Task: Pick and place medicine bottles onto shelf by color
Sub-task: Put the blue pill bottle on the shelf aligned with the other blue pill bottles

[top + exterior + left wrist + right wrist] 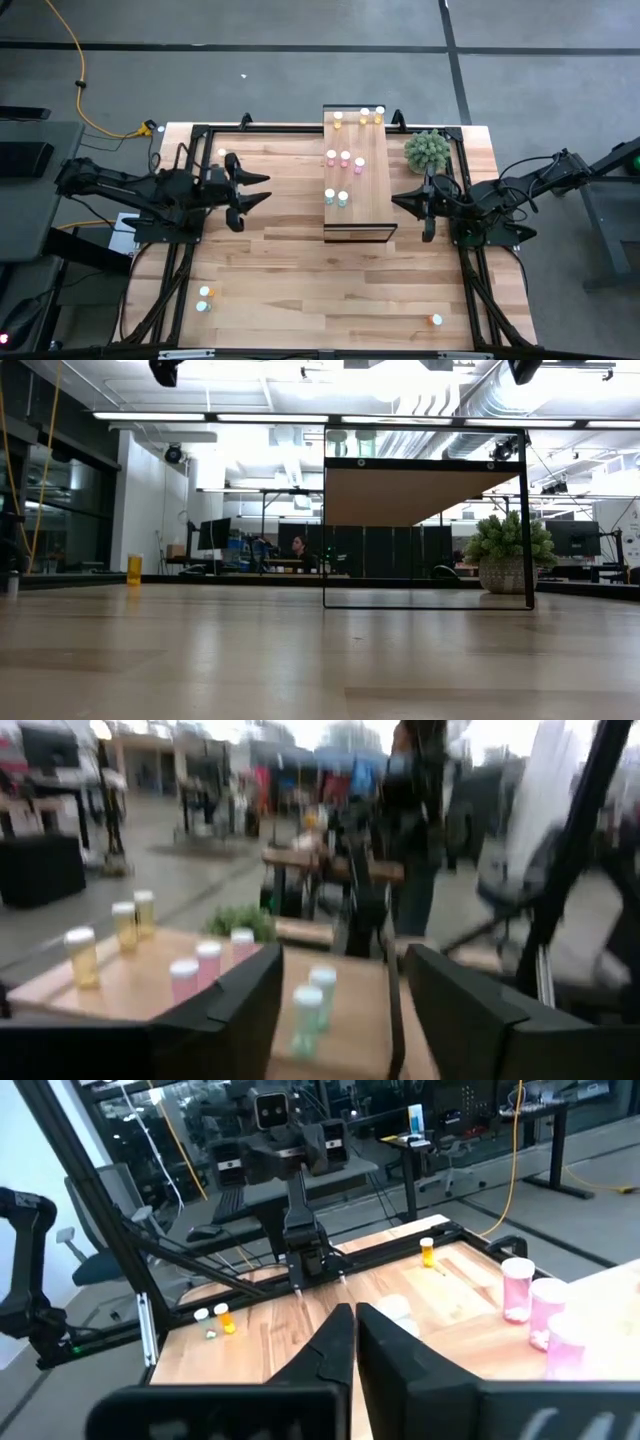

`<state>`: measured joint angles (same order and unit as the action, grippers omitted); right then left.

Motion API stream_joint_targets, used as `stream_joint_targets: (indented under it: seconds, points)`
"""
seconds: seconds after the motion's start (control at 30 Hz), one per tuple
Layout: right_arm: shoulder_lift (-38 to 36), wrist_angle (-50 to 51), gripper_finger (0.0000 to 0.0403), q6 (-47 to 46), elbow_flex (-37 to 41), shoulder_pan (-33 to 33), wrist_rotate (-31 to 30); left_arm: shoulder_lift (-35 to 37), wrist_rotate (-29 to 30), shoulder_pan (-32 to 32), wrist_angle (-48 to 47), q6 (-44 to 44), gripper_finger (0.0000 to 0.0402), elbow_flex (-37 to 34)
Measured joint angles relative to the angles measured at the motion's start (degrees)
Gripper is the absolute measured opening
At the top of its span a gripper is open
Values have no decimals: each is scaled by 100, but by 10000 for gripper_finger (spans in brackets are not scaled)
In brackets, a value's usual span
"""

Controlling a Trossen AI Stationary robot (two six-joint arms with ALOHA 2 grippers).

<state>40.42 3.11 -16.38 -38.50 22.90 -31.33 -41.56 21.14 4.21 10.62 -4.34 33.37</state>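
Note:
The shelf [357,205] stands mid-table, and its light-wood top carries three yellow bottles [364,116] at the far end, three pink bottles [345,159] in the middle and two blue-green bottles [336,197] nearer. My left gripper [266,188] is open and empty, above the table left of the shelf, pointing at it. In the left wrist view the blue-green bottles [312,1003] show beyond the open fingers [345,1010]. My right gripper [394,199] is shut and empty, just right of the shelf; it also shows in the right wrist view [355,1342].
Loose bottles stand on the tabletop: an orange one [205,292] and a blue-green one [202,306] near left, an orange one [436,320] near right, a yellow one [222,153] far left. A potted plant [428,150] stands far right of the shelf.

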Motion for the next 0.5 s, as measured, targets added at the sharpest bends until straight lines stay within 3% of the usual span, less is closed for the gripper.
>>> stream_joint_targets:
  seconds: [0.23,0.37,0.5]
  points:
    - [0,13,1,-178,0,0,-109,-493,-495,10,-2911,-469,267,1506]
    - [0,168,0,-324,0,0,-188,-1142,-767,196,-4525,-1576,275,2345]
    - [-2,292,0,-462,0,0,-184,-1903,-1337,797,-5778,-2536,273,3001]
